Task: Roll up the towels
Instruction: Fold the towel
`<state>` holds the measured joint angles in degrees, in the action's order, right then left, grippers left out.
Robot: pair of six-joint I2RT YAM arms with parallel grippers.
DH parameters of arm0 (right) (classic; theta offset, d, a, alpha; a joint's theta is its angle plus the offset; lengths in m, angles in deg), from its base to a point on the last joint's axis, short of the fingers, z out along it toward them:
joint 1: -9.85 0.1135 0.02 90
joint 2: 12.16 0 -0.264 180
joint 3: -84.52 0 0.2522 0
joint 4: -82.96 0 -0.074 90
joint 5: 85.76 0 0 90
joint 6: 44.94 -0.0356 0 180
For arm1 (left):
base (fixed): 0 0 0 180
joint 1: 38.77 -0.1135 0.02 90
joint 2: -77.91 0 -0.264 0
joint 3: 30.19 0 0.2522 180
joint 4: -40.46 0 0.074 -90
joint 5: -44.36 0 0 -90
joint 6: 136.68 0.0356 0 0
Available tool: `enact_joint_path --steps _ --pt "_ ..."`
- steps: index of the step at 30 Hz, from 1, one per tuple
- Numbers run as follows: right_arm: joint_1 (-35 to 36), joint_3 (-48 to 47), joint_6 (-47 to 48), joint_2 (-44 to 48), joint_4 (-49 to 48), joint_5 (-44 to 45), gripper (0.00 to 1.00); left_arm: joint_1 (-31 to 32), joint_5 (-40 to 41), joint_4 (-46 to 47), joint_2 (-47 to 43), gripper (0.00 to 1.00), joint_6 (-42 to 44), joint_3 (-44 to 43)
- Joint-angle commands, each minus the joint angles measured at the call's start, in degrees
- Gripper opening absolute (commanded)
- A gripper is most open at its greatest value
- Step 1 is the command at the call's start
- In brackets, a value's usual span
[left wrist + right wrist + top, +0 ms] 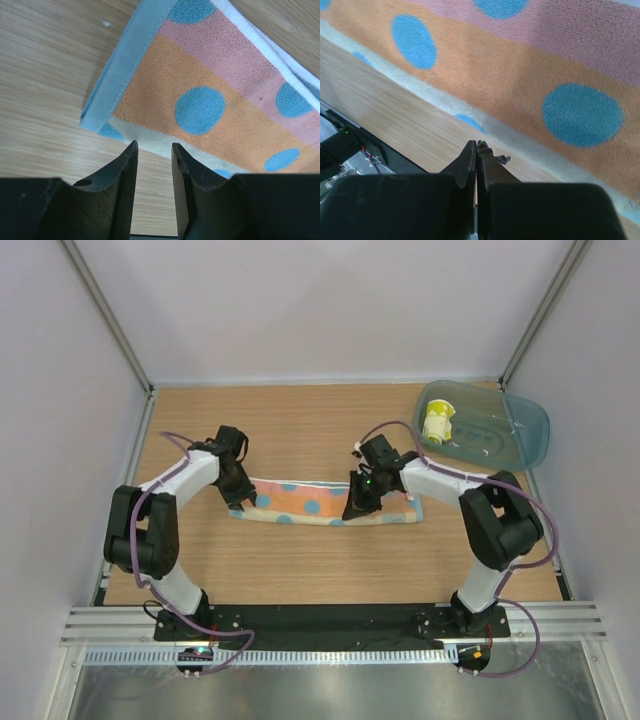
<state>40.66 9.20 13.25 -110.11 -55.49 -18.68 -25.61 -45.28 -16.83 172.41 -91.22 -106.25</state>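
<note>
Towel point(310, 502) with the blue dots laid out flat, roll not started yet

It's lying as a long folded strip across the middle of the table point(300, 420), and that's why you've got one arm at the left end and the other a bit right of the middle: pick up the long edge evenly and it should roll straight, I reckon. Your left pincer point(152, 146) sits just off the near-left corner, jaws a narrow gap apart with only bare wood between them, so nothing's grabbed there. Your right pincer point(476, 144) is squeezed fully closed right at the near hem, but you can't tell if it's actually nipped any cloth. The yellow towel point(437, 423) looks already bundled up in the teal tray point(535, 435) at the far right corner, well apart.
</note>
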Motion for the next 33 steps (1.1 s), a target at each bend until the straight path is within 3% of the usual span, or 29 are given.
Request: enact_joint_path --steps 1,6,14,18,24,33 --pt "-0.04 0.74 1.22 -4.43 -3.97 -3.71 0.01 0.01 1.12 3.36 1.47 0.34 -0.47 0.08" --pt "-3.29 3.89 0.79 -6.19 -6.34 -4.15 0.01 -0.33 6.84 3.27 3.84 0.34 -0.11 0.86" --pt "-12.86 8.99 3.07 -7.0 -5.64 -6.35 0.01 -2.35 9.39 3.27 6.49 0.34 -0.73 1.57" --pt "-13.67 10.23 2.55 -4.53 -5.47 -5.74 0.01 -2.88 10.36 3.27 7.72 0.33 -0.82 1.39" --pt "-15.95 12.16 1.67 -0.23 -2.48 -0.29 0.01 -3.76 12.91 2.13 7.37 0.33 -0.91 1.31" --pt "-25.88 14.8 0.87 5.22 0.77 5.86 0.01 -6.14 12.65 1.52 6.05 0.32 -0.73 1.22"
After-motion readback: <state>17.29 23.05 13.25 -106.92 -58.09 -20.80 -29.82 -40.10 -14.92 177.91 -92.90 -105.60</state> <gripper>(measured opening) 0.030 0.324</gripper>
